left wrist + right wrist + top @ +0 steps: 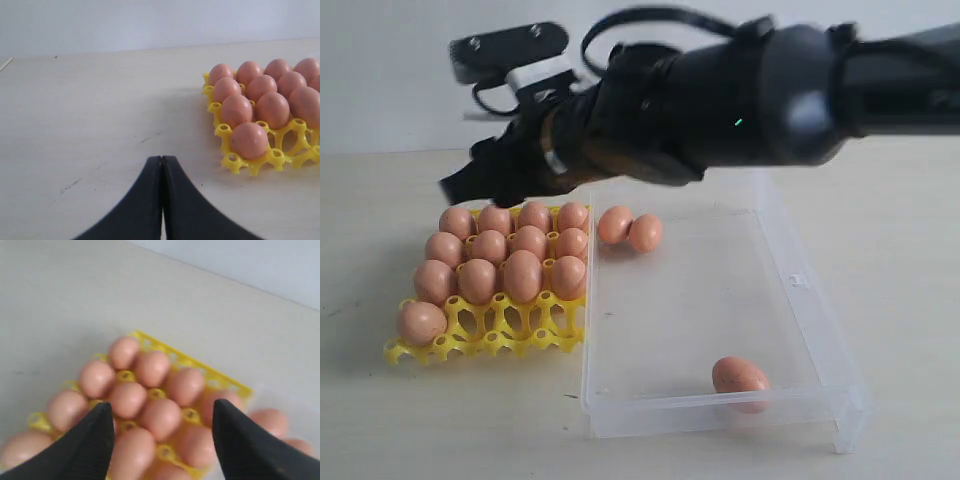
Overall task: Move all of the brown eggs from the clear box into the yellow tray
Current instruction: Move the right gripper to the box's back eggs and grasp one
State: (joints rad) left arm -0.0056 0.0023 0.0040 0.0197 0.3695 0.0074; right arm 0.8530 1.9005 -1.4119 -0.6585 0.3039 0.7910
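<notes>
1. Your right gripper [161, 407] hangs over the far part of the yellow tray [490, 340], jaws spread wide with nothing between them; it carries no egg
2. Your left gripper [161, 161] is pressed closed and empty, over the bare table [75, 125], apart from the tray and out of the work
3. Of the brown eggs [522, 275], thirteen sit in the tray: the three far rows are full, and the near row has a single egg [421, 322] in its left corner cup, with three empty cups [515, 320] to its right
4. Three eggs are left in the clear box [700, 412]: a touching pair [615, 224] in its far left corner, just beside the tray, and a lone egg [740, 376] close to the near wall, right of the middle
5. I judge the step in hand to be the trip to the box for the next egg, with the task most of the way done
6. For the next move, raise the gripper clear of the seated eggs, carry it right to the box and come down with the jaws astride one egg only
7. The pair is closer, but its eggs touch and lie by the wall, so a finger needs room between them or it will shove the neighbour; the lone egg looks easier to reach
8. Close gently, since a smooth oval shell could slip out or crack, then set it in one of the empty near-row cups
</notes>
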